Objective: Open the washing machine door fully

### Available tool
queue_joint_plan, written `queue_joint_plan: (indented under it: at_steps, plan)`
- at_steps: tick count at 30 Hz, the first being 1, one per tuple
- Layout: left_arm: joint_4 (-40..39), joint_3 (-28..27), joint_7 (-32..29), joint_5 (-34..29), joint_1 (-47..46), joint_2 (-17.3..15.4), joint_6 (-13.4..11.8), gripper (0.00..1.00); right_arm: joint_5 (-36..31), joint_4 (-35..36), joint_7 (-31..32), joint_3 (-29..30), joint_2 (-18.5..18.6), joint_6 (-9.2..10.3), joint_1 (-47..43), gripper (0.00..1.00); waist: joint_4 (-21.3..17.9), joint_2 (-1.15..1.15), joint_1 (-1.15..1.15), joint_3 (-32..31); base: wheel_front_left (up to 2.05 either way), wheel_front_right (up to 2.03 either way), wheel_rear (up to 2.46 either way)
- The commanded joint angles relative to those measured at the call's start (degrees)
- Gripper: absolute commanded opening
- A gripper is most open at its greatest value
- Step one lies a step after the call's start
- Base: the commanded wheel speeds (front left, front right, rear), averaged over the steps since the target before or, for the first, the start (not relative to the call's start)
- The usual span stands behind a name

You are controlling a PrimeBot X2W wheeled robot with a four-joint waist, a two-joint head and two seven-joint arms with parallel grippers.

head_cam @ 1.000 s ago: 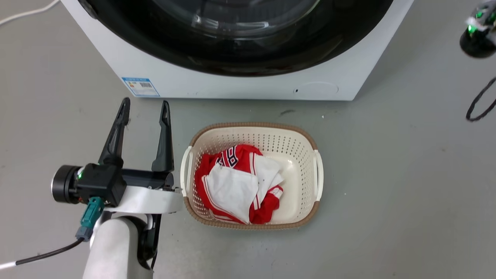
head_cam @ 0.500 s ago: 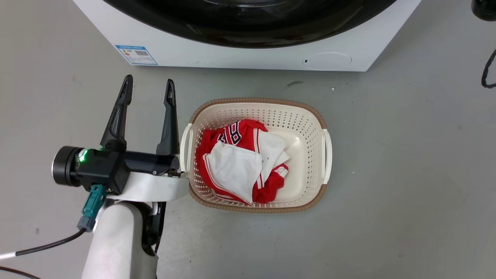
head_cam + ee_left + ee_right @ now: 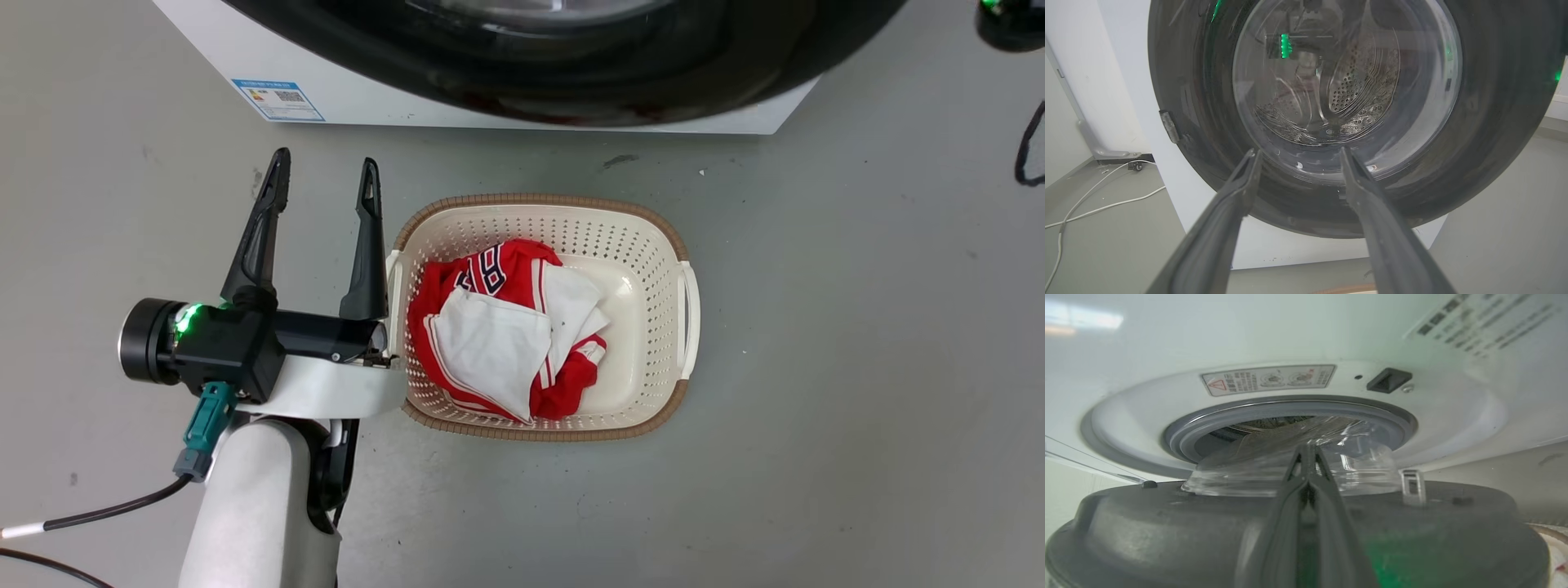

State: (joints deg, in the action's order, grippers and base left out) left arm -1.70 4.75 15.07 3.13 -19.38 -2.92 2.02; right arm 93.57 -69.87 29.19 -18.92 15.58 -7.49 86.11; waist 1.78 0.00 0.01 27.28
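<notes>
A grey concrete floor (image 3: 857,367) runs up to the washing machine (image 3: 277,53), which stands at the top of the head view with a blue label sticker (image 3: 277,99) on its front. The washing machine door (image 3: 571,90) is ajar. Its glossy black frame stands off the machine's front and juts past one lower corner.

In the right wrist view, the door's clear bowl sits just in front of the machine's grey-blue rubber ring (image 3: 1290,410). The right gripper (image 3: 1306,451) lies over the door's grey inner side. Its fingers are pressed together, with nothing visible between them.

The left gripper (image 3: 326,161) hangs before the machine's labelled end, its fingers spread and empty. A cream laundry basket (image 3: 539,198) holding a red-and-white jersey (image 3: 490,327) sits on the floor in front of the machine. White cables (image 3: 1106,206) trail beside it.
</notes>
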Motion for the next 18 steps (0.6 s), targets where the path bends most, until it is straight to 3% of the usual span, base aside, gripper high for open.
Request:
queue_joint_plan:
  at_steps: [1, 10, 18]
  plan:
    - [0.2, 0.1, 0.1, 0.0, -1.1, 0.1, -0.1, 1.0, 0.2, 0.8, 1.8, -0.6, -2.1, 0.0, -2.0, 0.0, -0.1, 0.0, -0.01, -0.2, 0.0, 0.0, 0.0]
    - [1.0, 0.1, 0.1, 0.4, -0.2, 0.1, -0.2, 1.0, 1.3, 5.7, 10.6, -1.3, -1.8, 0.0, -7.4, 0.0, -0.4, 0.0, -0.01, -2.3, 0.0, 0.0, 0.0]
    - [2.5, -0.6, 0.1, 0.4, 3.2, 0.1, 0.3, 1.0, 2.8, 12.3, 16.2, -2.0, -3.1, 0.0, -17.4, 0.0, -1.2, 0.0, -0.01, -8.4, 0.0, 0.0, 0.0]
